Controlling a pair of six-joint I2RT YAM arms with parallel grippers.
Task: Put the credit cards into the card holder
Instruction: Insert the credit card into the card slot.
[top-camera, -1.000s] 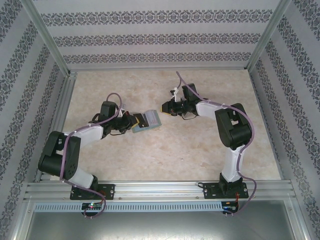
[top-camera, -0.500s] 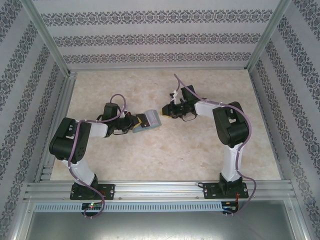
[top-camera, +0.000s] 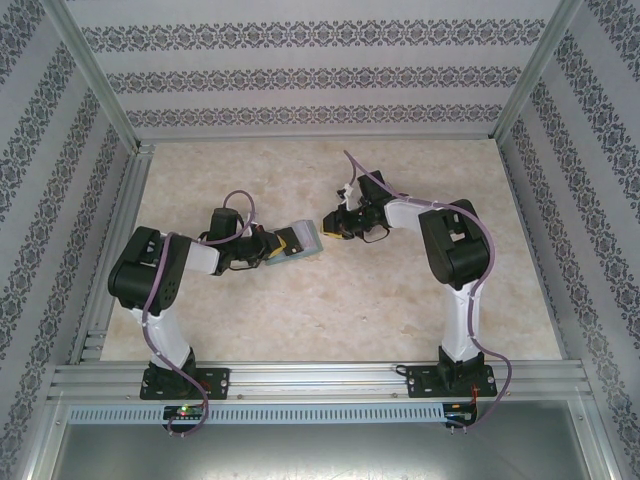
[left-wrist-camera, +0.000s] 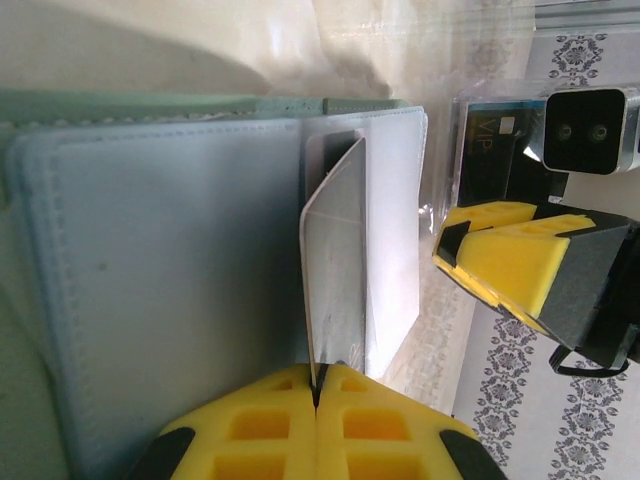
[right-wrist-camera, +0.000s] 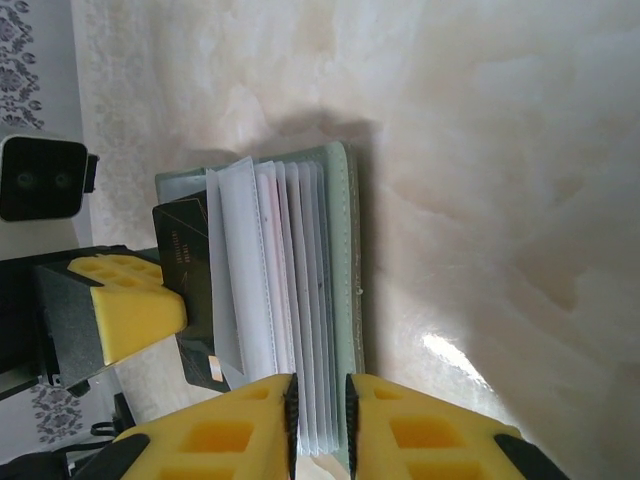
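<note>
Card-loading step: thin dark credit card is pinched by shut L pincer at sleeves of pale green folding card holder (right-wrist-camera: 347, 260); R pincer (right-wrist-camera: 320, 385) grip can't be told; card (right-wrist-camera: 183, 245) prob. to be slid in next.

Pale marbled counter (top-camera: 400, 300) spreads out all around the jaws, evenly lit, with one bright glare spot (right-wrist-camera: 450, 350) on it just beside the right jaws. Well beyond the jaws stands the back wall (top-camera: 300, 80), white with dark floral bands. Same paper on the side walls (top-camera: 40, 180), out to either side of the jaws. Aluminium posts (top-camera: 95, 90) frame the corners, and a slotted aluminium rail (top-camera: 320, 380) runs along the near edge, well behind the jaws.
</note>
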